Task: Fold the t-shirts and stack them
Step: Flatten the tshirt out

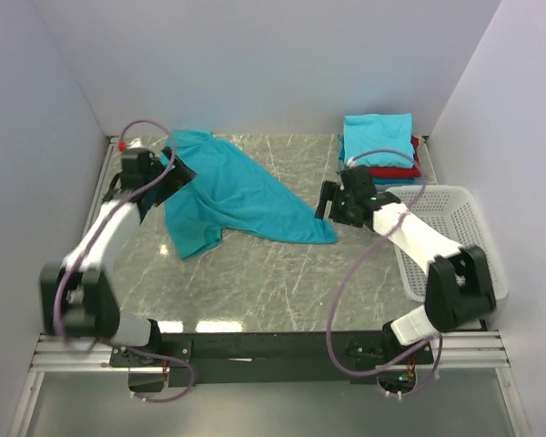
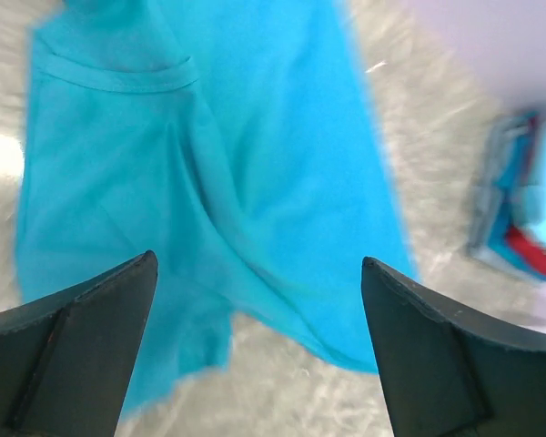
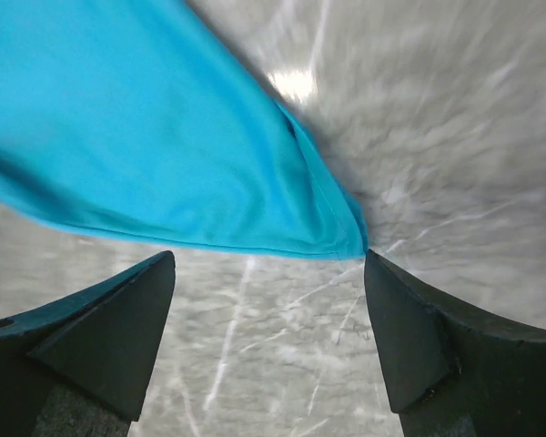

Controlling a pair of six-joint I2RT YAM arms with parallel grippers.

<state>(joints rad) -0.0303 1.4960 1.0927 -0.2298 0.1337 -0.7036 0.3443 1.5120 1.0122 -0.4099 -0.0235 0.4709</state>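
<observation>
Left side: left gripper (image 1: 170, 173) sits at the far-left part of the table (image 1: 255, 291), over the upper left edge of the loose teal t-shirt (image 1: 232, 196). Jaws spread wide, nothing between them. Left wrist view: both dark fingers frame the cloth from above; the shirt lies spread beneath and beyond them, a stitched hem or neckline curving across its upper part. The fingertips do not touch the fabric.

Middle: the shirt lies unfolded and rumpled on the marbled tabletop, running diagonally from far left toward near right. It tapers to a corner at its right end, and a lobe hangs toward the near edge on its left.

Right side: right gripper (image 1: 328, 202) sits just beside that right corner, jaws likewise released and empty. Right wrist view: the shirt's hemmed corner points in between the two fingers, just ahead of the tips, lying on the table and not pinched.

Far right: stack of folded t-shirts (image 1: 379, 146) at the back corner, teal on top, red showing under it. The white basket (image 1: 455, 232) stands near of the stack, beside the right arm
</observation>
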